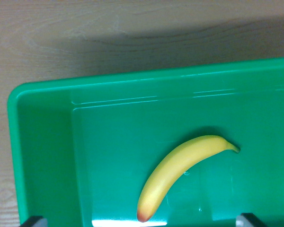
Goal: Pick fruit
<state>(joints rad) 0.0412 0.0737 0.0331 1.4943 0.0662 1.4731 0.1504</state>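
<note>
Wooden table [85, 42] holds green bin [42, 156] containing curved yellow banana [180, 172].

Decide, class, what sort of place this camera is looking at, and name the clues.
Probably a robot test bench, not a kitchen: a single banana lies in a plain green bin on a bare wooden tabletop, with gripper fingertips showing at the bottom edge.

Green tray [42, 156] on light wooden table [61, 38].
</note>
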